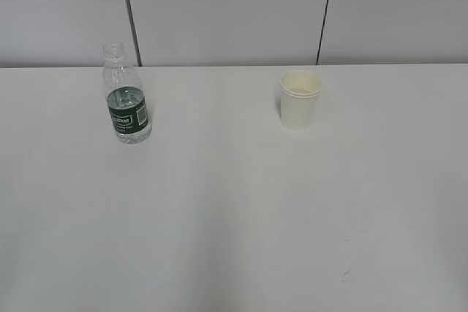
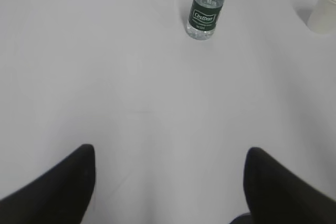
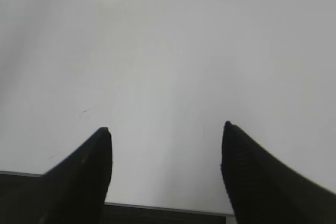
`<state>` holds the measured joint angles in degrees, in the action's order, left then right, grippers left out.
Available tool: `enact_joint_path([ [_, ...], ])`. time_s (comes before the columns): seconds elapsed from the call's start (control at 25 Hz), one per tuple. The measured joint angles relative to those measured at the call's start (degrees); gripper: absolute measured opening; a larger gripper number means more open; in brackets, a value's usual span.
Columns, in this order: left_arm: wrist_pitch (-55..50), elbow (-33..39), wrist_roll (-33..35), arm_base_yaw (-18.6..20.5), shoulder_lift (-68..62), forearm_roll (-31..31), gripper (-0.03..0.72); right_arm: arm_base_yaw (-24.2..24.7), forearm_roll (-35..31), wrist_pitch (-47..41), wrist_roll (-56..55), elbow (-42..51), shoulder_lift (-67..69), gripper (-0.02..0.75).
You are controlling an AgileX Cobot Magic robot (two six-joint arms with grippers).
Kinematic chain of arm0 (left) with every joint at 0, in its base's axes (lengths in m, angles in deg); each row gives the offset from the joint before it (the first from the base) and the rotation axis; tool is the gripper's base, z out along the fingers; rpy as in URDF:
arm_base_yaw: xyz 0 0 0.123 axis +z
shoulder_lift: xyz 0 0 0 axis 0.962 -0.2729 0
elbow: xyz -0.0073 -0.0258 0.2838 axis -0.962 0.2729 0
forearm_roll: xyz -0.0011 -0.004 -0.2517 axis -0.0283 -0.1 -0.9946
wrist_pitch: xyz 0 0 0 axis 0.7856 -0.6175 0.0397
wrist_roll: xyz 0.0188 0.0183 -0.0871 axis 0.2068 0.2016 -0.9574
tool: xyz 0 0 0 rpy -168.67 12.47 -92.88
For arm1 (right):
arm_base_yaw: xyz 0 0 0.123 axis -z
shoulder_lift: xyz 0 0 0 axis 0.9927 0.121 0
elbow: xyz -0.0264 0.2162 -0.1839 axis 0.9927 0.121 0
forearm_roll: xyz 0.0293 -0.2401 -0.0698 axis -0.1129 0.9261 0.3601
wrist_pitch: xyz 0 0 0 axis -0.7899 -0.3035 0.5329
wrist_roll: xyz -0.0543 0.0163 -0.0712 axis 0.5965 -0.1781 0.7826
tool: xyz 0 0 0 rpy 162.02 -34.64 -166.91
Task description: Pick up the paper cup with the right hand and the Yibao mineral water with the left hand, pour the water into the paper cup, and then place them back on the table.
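The Yibao mineral water stands upright on the left of the white table, capless, water reaching about to the top of its green label. The paper cup stands upright well apart to its right, mouth up. Neither arm shows from the front. The left hand hangs over bare table, jaws wide and empty, bottle far ahead. The right hand sits near the table's edge, jaws wide too, gripping nothing.
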<state>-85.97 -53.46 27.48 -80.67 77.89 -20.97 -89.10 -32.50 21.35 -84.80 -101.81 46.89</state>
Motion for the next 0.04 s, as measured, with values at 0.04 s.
enact_joint_path([
  [0.04, 0.0, 0.0, 0.0, 0.0, 0.0, 0.0, 0.532, 0.0, 0.0, 0.0, 0.0, 0.0, 0.0, 0.512],
])
